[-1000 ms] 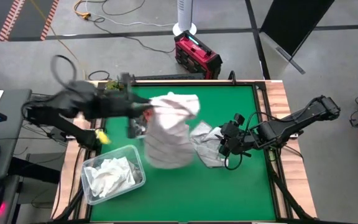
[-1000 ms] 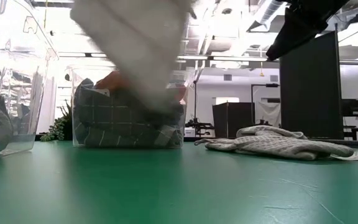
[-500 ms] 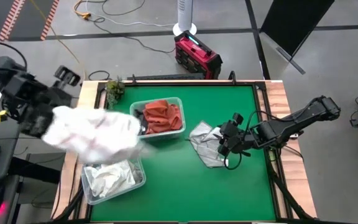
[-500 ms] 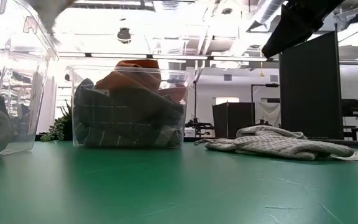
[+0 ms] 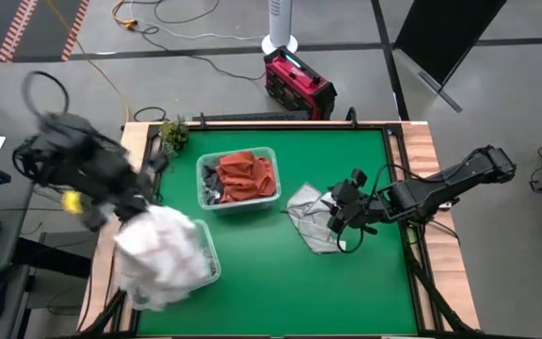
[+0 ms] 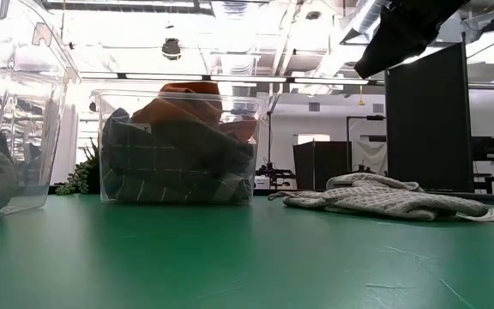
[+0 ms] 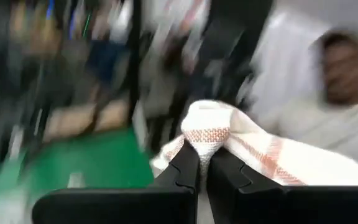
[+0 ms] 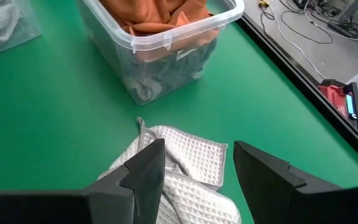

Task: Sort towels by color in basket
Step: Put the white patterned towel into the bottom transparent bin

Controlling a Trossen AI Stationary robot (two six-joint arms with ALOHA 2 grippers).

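My left gripper (image 5: pixel 139 209) is shut on a white towel with thin red grid lines (image 5: pixel 161 256), which hangs over the clear near-left bin (image 5: pixel 213 262) and covers most of it. A second clear bin (image 5: pixel 238 179) holds rust orange-red towels on top of dark grey and plaid ones. A light grey waffle towel (image 5: pixel 310 224) lies crumpled on the green mat. My right gripper (image 8: pixel 194 163) is part open high above that towel's right part, touching nothing. My left gripper pinches a bunched fold of the red-gridded white towel (image 7: pixel 205 132) between its two fingers (image 7: pixel 188 163). The rest of the cloth spreads out and hangs slack beyond the fingers, over the near-left bin. I cannot tell whether it touches what lies in the bin.
A red device (image 5: pixel 299 83) and cables lie on the floor beyond the table's far edge. A small green plant (image 5: pixel 170 134) stands at the far-left corner. Bare green mat (image 5: pixel 290 292) stretches along the near side between the bins and the right arm.
My left gripper, still shut on the white red-gridded towel, has swung fast from over the far bin toward the table's left edge, then toward the near edge. The towel has travelled with it, lifted clear, and now hangs over the near-left bin.
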